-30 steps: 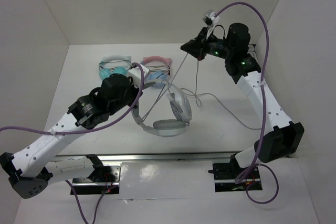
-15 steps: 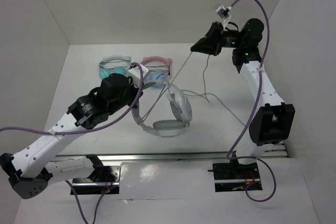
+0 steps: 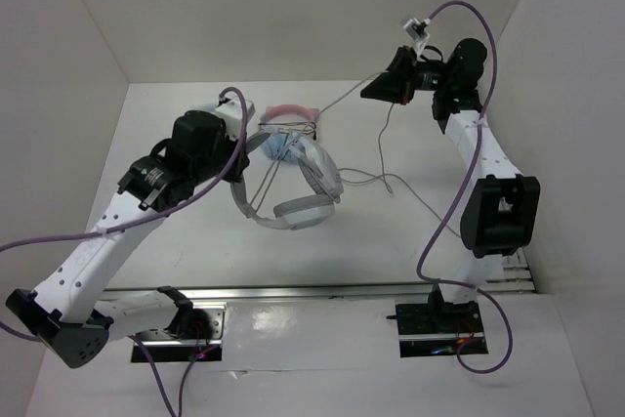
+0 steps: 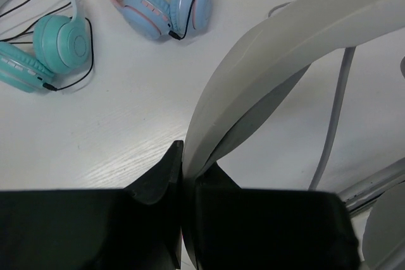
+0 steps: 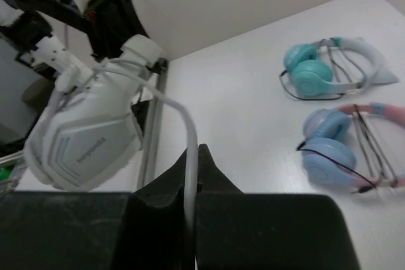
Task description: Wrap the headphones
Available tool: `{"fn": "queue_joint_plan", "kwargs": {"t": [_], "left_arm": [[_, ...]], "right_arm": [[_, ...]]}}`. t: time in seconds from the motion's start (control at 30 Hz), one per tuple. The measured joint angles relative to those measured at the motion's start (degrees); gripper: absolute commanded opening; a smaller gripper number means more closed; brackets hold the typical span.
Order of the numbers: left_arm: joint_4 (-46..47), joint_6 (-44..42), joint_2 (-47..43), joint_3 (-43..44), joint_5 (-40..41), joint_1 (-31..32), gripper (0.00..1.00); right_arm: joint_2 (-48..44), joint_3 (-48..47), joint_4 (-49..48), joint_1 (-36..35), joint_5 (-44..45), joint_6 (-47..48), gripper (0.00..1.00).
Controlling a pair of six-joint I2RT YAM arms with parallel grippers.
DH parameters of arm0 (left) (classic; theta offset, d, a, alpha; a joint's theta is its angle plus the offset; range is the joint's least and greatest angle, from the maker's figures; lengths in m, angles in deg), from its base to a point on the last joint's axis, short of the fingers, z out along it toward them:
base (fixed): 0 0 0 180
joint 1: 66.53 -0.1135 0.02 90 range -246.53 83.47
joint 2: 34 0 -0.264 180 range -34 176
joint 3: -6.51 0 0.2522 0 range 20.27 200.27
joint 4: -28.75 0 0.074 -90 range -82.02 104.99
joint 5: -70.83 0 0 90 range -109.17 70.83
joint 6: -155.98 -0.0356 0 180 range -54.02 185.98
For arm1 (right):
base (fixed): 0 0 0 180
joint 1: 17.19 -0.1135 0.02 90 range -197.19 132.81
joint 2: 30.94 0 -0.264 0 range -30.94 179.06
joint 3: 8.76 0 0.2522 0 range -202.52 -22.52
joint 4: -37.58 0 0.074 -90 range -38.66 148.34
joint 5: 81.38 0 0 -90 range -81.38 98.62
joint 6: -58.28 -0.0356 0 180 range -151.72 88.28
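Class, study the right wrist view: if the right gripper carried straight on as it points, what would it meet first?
Probably bare table, though depth is unclear. The right gripper, shut on the cable, aims between the headphones and the blue pair, touching neither.

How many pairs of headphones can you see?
3. Large white over-ear headphones gripped by the left hand; a small teal pair and a blue pair with pink band lying side by side on the table.
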Motion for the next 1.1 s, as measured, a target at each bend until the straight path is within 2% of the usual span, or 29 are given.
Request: {"fn": "queue_joint_plan", "kwargs": {"t": [0.07,0.17,0.23,0.33,0.47,0.6,0.73,0.8,0.87,1.0,1.1], "left_arm": [[-0.57,0.5,0.24,0.79,-2.12,-2.29,0.0],[-2.08,1.66,-0.22,3.17,-4.46,-3.28,0.0],[-3.02,2.6,-0.33,5.97,-4.59,-3.39,0.0],[-5.95,3.28,-0.59,11.89,-5.33,-3.74,0.0],[-9.64,4.37,-0.63,20.46,-8.28,-4.26,0.0],[-12.48,4.7,-0.13,24.13,-11.32,-4.44,0.0],[-14.73,7.15,0.2,24.41,-11.43,-4.42,0.0],[-14.69,8.9,0.42,24.41,-11.41,-4.42,0.0],[-14.32,10.73,0.39,24.61,-11.34,-4.39,0.0],[-13.64,15.02,0.37,26.51,-9.38,-4.11,0.0],[-13.88,18.69,0.37,29.4,-5.97,-4.0,0.0]], "right_arm": [[0.44,0.59,1.92,1.46,1.64,3.34,0.0],[0.61,-2.4,18.95,1.6,8.17,17.57,0.0],[0.92,-5.9,29.35,-1.2,17.64,26.99,0.0],[0.17,-6.64,35.36,-9.09,34.03,35.26,0.0],[-0.48,-1.84,35.36,-17.57,46.88,39.17,0.0],[-0.46,3.08,33.09,-17.99,53.53,37.59,0.02],[-0.39,7.17,29.46,-17.27,53.37,35.47,0.04],[-0.42,9.81,25.83,-18.45,52.52,34.34,0.12],[-0.59,14.45,20.92,-21.27,52.09,33.48,0.13],[-0.28,21.66,14.27,-28.46,51.67,31.65,0.12],[2.69,22.29,7.23,-32.02,50.25,29.29,0.09]]}}
